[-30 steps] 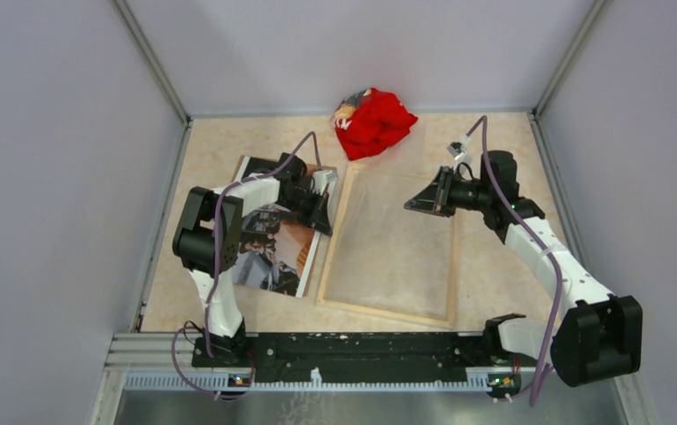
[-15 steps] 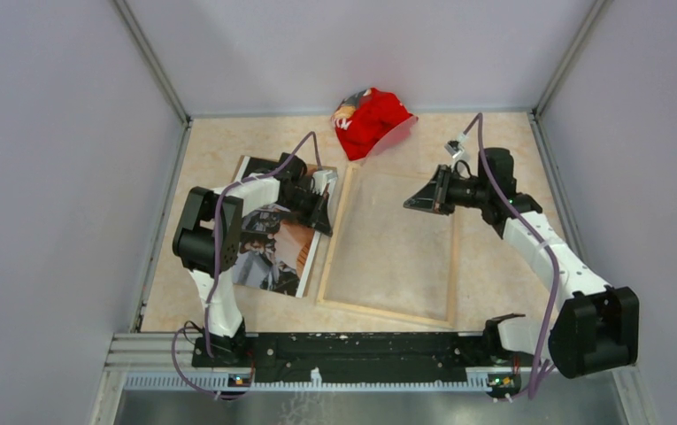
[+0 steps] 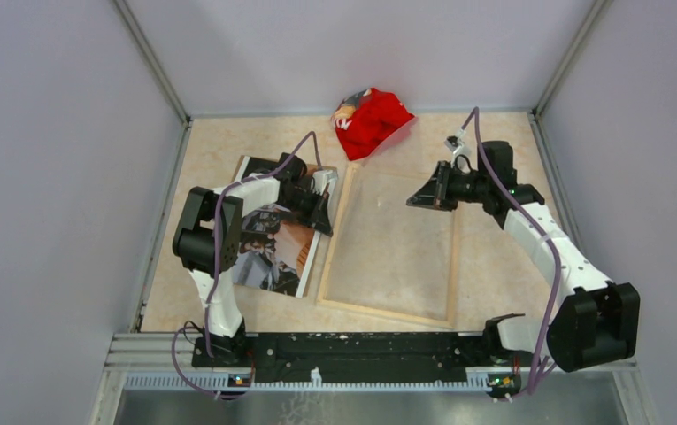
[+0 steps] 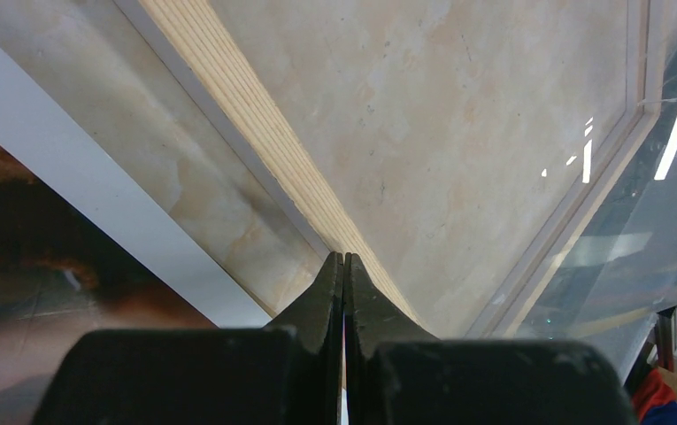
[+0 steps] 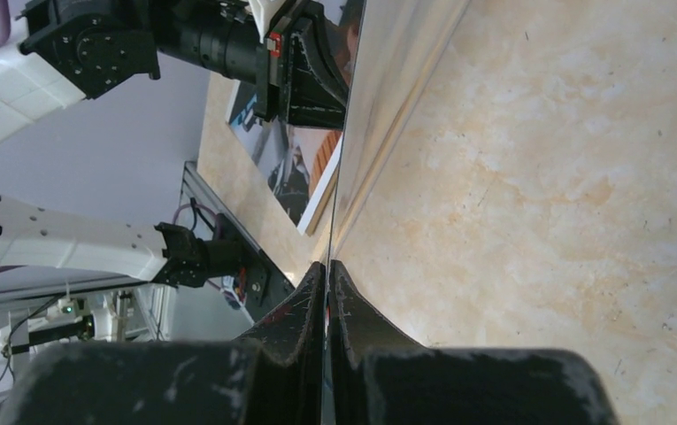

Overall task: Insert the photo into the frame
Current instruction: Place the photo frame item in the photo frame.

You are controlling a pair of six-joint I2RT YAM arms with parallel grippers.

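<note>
My closed left gripper (image 4: 345,258) is touching the frame (image 3: 388,312) at its wood rail beside the photo (image 3: 273,252), while my right gripper (image 5: 326,264) is clamping the tilted clear pane (image 3: 388,221) by its edge.

The photo (image 3: 271,252) lies flat beside the frame (image 3: 386,312).

Right of the frame (image 3: 383,312) it's open tabletop (image 3: 494,274) out to the wall; on the near side there's only a thin strip. Left is crowded: the photo (image 3: 274,252) lies just beside it, with the left gripper (image 3: 327,212) at that rail. A red cloth (image 3: 372,122) sits past the far edge. The tilted clear pane (image 3: 392,239), pinched by the right gripper (image 3: 411,202), covers the opening.
</note>
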